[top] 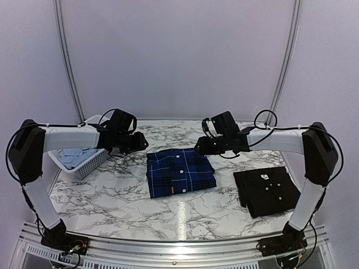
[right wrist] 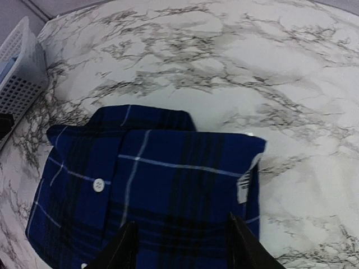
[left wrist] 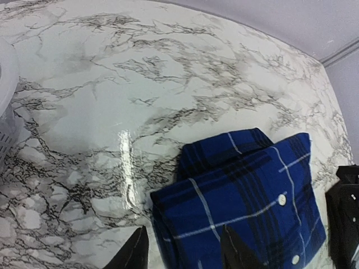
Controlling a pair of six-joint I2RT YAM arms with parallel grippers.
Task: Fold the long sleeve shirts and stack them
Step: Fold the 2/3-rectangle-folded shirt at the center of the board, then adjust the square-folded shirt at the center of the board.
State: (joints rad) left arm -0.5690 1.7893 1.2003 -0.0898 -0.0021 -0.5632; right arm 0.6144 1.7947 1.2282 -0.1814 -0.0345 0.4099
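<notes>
hovering left hand and right hand, both apart, near the plaid shirt, we risk unfolding it by pinching one layer

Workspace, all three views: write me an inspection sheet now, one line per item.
Surface: marble-pattern table, glossy, no spills seen.
Job's things: plaid shirt folded at centre; black shirt folded on the right, apart from it; pale blue shirt lying in the white basket at the left edge.
Clutter: nothing seen beyond the basket.
Hands: left hand open and empty at the plaid shirt's left edge; right hand open and empty over the same shirt.
Cables: black cables looped at both wrists, away from the shirts.
Surroundings: plain pale walls with metal rails.
</notes>
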